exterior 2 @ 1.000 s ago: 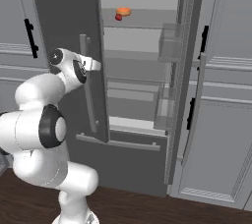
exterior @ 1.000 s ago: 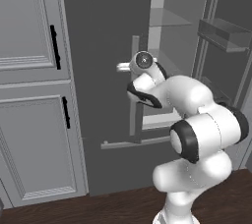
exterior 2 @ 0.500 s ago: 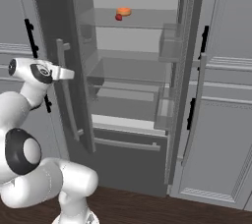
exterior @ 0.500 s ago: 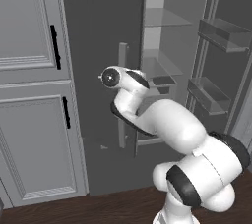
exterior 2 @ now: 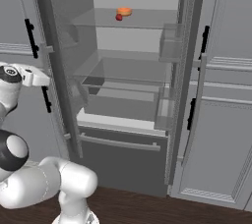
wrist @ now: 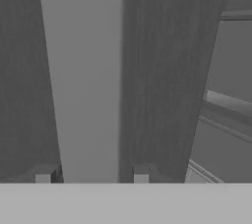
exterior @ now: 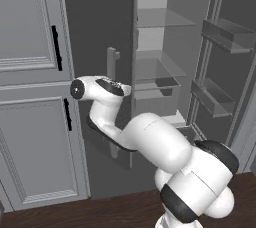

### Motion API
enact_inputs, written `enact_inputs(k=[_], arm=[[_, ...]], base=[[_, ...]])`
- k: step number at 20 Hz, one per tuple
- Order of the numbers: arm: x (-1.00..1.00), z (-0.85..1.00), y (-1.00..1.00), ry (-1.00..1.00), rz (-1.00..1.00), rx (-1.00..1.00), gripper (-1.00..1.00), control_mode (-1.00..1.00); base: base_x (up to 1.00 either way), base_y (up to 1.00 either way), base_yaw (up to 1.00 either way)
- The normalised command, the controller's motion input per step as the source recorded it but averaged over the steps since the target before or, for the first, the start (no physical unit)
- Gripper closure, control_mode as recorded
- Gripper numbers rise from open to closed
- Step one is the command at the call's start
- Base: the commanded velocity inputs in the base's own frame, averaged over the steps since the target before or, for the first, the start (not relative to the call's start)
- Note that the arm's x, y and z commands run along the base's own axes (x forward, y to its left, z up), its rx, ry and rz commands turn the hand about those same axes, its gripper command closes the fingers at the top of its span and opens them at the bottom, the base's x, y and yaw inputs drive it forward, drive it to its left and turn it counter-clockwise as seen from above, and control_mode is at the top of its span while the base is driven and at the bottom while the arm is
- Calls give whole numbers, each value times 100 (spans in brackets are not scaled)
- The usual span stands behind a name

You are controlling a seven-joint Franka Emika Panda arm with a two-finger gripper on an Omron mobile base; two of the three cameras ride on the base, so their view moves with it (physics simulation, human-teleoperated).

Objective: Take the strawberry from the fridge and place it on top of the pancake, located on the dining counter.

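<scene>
Door-opening step: gripper (wrist: 92, 176) fingers open around the fridge's (exterior 2: 123, 100) long grey bar handle (wrist: 83, 80). Next: back away, reach the tiny dark-red strawberry (exterior 2: 118, 17) on the top glass shelf (exterior 2: 98, 20).

fridge (exterior 2: 133, 179): 1 (doors open) | strawberry (exterior 2: 118, 17): 1 | orange disc (exterior 2: 124, 11): 1

Fridge shelves and what is sitting on them

You are looking into the open fridge (exterior 2: 138, 100), where the top glass shelf (exterior 2: 147, 20) is carrying 2 things: the strawberry (exterior 2: 118, 17) and, touching it just behind, a flat orange disc (exterior 2: 124, 11). The lower shelf (exterior 2: 130, 73) is showing nothing on it.
</scene>
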Motion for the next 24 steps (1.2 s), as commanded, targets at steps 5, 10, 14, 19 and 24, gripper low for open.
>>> enact_inputs(k=[5, 10, 14, 19, 24], arm=[[-33, 0, 33, 0, -21, -1, 100, -100], [-48, 0, 41, 0, -15, 0, 100, -100], [-26, 0, 30, 0, -14, 0, -100, -100], [0, -1, 7, -5, -1, 1, -100, -100], [-3, -2, 16, -2, 0, 1, -100, -100]], base=[[0, 0, 0], [0, 0, 0], [0, 0, 0], [0, 0, 0], [0, 0, 0]])
